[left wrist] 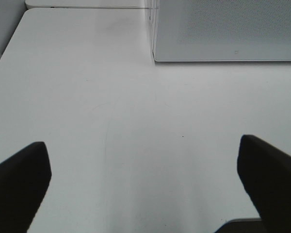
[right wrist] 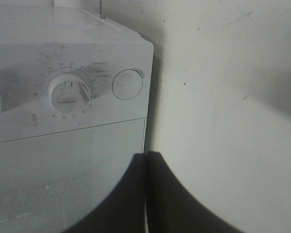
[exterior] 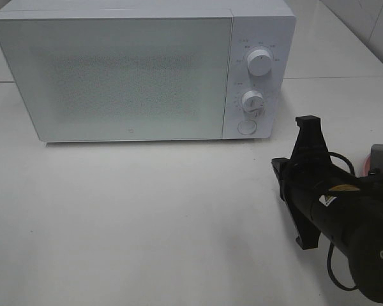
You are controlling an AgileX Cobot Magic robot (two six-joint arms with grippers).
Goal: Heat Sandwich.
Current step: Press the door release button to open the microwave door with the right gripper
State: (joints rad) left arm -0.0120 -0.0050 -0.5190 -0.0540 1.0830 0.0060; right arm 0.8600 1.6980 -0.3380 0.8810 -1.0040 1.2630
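Starting out, we hold pinched-together right fingers just before the closed microwave and its button; left fingers wide, empty; sandwich unseen.

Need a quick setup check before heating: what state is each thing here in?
Microwave door: closed.
Upper dial: setting too small to read.
Lower dial: setting too small to read.
Left gripper: open, holding nothing.
Right gripper: shut, holding nothing.

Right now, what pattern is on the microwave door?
Door: fine dotted mesh on white; exterior high view.
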